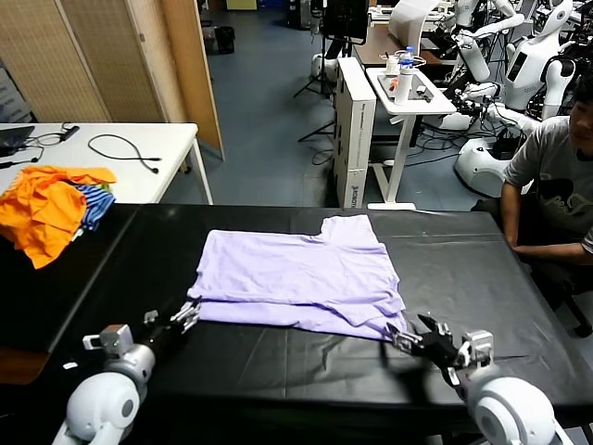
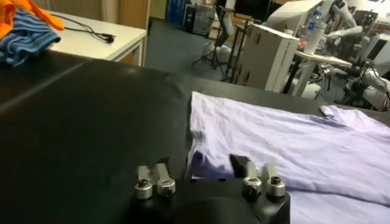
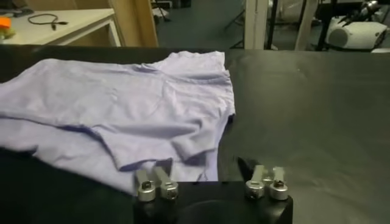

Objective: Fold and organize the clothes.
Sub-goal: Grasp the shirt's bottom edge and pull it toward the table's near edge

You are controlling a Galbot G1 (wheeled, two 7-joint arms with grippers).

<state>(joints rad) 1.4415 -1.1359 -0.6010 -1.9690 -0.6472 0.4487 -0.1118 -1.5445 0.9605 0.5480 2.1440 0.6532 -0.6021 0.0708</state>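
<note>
The T-shirt (image 1: 301, 278) is lying mid-counter (image 1: 463, 269) with its near part doubled back, likely so the next fold can be taken from the corners. The left end effector (image 1: 188, 313) and right end effector (image 1: 405, 338) are standing wide open and empty at those near corners — bare counter is flanking both sides.
</note>
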